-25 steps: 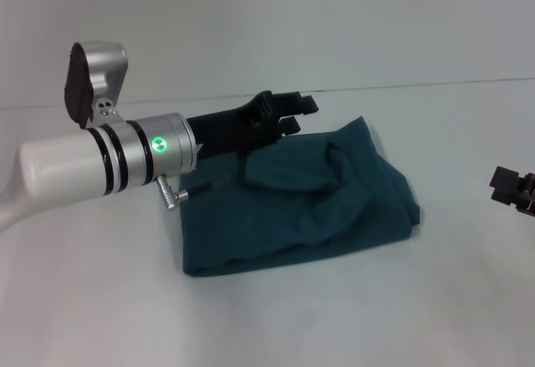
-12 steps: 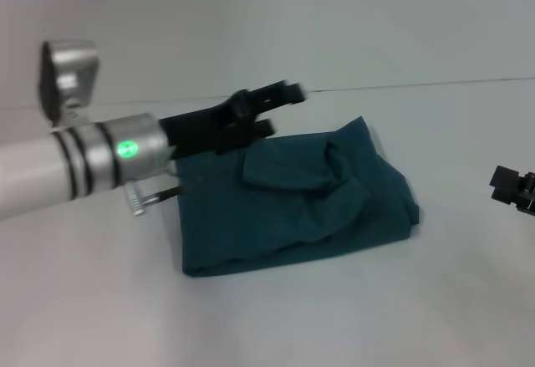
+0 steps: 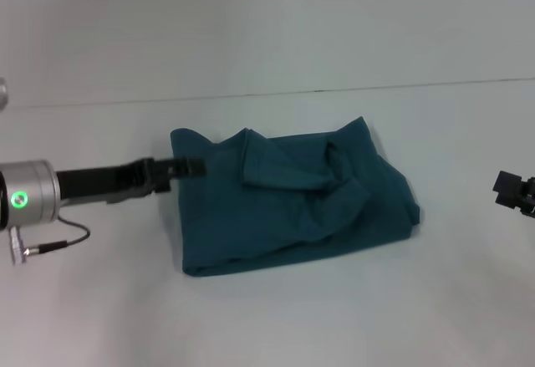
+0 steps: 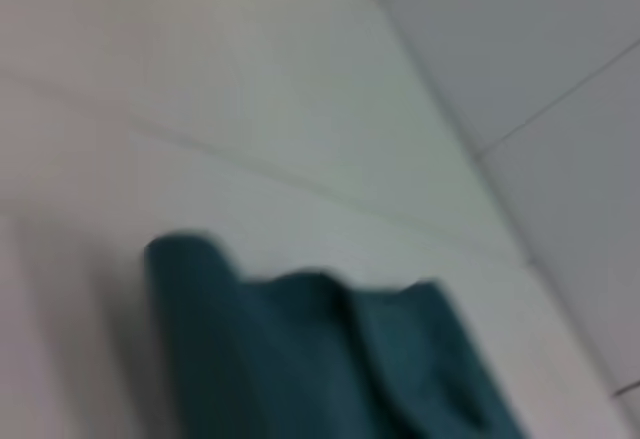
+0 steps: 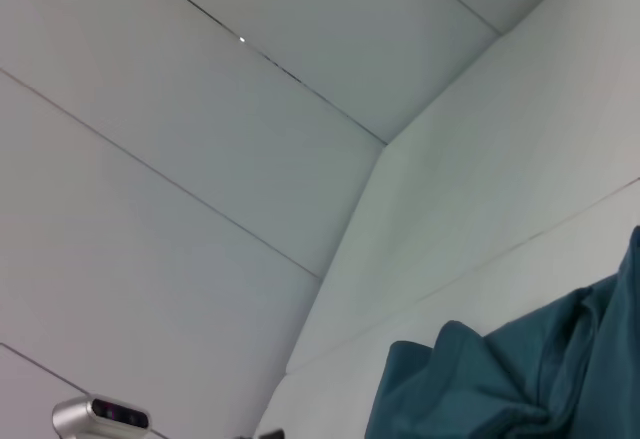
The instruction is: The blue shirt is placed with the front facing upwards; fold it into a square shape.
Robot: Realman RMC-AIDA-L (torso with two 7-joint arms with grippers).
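Roughly folded: the blue shirt [image 3: 292, 204] lies mid-desk [image 3: 276, 317] as a lumpy, near-rectangular bundle, with a rumpled flap on top and uneven edges, so squaring and flattening seem left to do. Left end effector [image 3: 185, 167] sits low at the bundle's left edge, holding nothing; whether its fingers are parted, cannot tell. Right end effector [image 3: 512, 190] parked far right, state unclear. Nothing obstructs.

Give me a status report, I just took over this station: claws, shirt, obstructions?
Left claw low at the blue shirt's left edge, holding nothing; whether open, unclear. Right claw parked far right. Shirt folded, rumpled, not square. Nothing in the way.
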